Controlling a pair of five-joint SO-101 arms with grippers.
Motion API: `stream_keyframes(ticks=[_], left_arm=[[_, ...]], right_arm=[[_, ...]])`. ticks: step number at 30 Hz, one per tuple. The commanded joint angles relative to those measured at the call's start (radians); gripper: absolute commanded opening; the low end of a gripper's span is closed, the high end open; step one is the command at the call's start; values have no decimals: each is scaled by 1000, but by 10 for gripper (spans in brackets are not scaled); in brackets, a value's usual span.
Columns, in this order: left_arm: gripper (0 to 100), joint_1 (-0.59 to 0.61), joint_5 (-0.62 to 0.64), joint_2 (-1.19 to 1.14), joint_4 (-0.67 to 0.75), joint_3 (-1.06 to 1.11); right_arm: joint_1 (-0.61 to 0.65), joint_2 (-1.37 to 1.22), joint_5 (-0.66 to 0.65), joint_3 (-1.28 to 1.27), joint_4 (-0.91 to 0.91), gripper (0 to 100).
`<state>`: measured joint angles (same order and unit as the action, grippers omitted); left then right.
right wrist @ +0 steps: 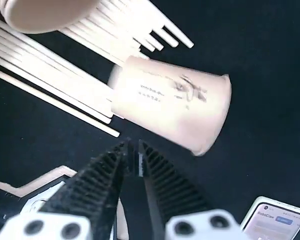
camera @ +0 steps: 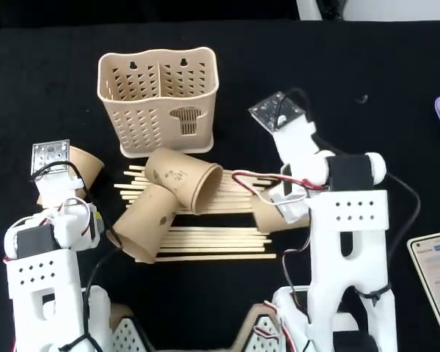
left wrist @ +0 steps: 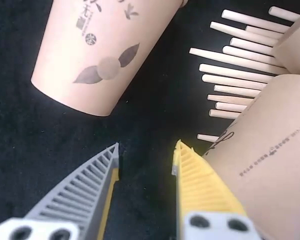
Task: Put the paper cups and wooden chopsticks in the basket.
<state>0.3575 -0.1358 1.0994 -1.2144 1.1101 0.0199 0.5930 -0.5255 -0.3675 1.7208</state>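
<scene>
Left gripper (left wrist: 147, 147), jaws spread and empty, hangs just short of a paper cup (left wrist: 97, 55) on its side, its long axis running roughly away. Right gripper (right wrist: 133, 147), apparently pressed shut on nothing, faces a second cup (right wrist: 172, 107) lying crosswise beside the wooden chopsticks (right wrist: 50, 70). The basket (camera: 158, 110) stands beyond. A leaf motif (left wrist: 107, 67) and small print mark the first cup.
</scene>
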Motion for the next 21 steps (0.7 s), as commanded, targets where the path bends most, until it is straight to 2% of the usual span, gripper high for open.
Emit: stream_keyframes(ticks=[1, 5, 10, 15, 21], left_arm=[[177, 12, 9, 14, 18, -7], [177, 12, 9, 14, 18, -7], [177, 12, 9, 14, 18, -7], [177, 4, 9, 14, 18, -7], [177, 4, 9, 14, 20, -7]], right_arm=[[-15, 8, -17, 7, 5, 11], [-120, 8, -34, -7, -26, 67], [-336, 7, -92, -12, -49, 323], [-420, 7, -192, -128, -133, 296], [-356, 5, -175, -308, -325, 297]])
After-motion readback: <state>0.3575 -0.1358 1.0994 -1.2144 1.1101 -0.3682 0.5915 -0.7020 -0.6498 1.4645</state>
